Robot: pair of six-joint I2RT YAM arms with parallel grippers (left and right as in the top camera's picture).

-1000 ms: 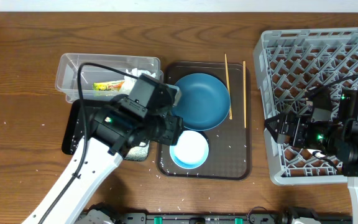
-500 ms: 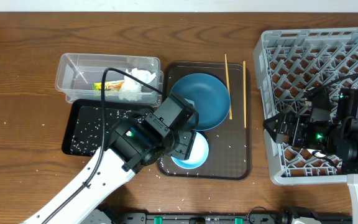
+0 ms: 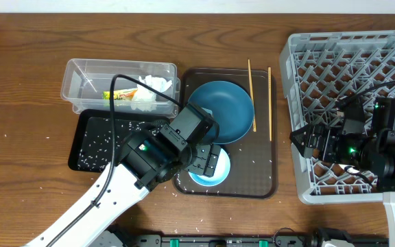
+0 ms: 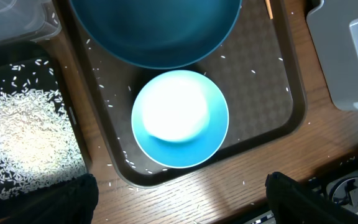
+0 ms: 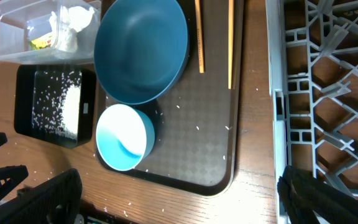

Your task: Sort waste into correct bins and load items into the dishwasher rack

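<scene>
Bowl [image 4: 180, 118], the white one with the blue rim, sits upright on the brown serving tray [image 3: 252, 180], just beside the blue plate [image 3: 225, 110]. Left gripper [image 4: 180, 186] hangs right above it, fingers spread wide and holding nothing. Right gripper [image 5: 179, 193] is wide apart and empty too, over by the rack [image 3: 348, 62] edge. Rice [image 4: 30, 143] is piled in the black tray [image 3: 74, 147]. Glare washes out the bowl's inside, so I can't tell if anything's in it.
</scene>
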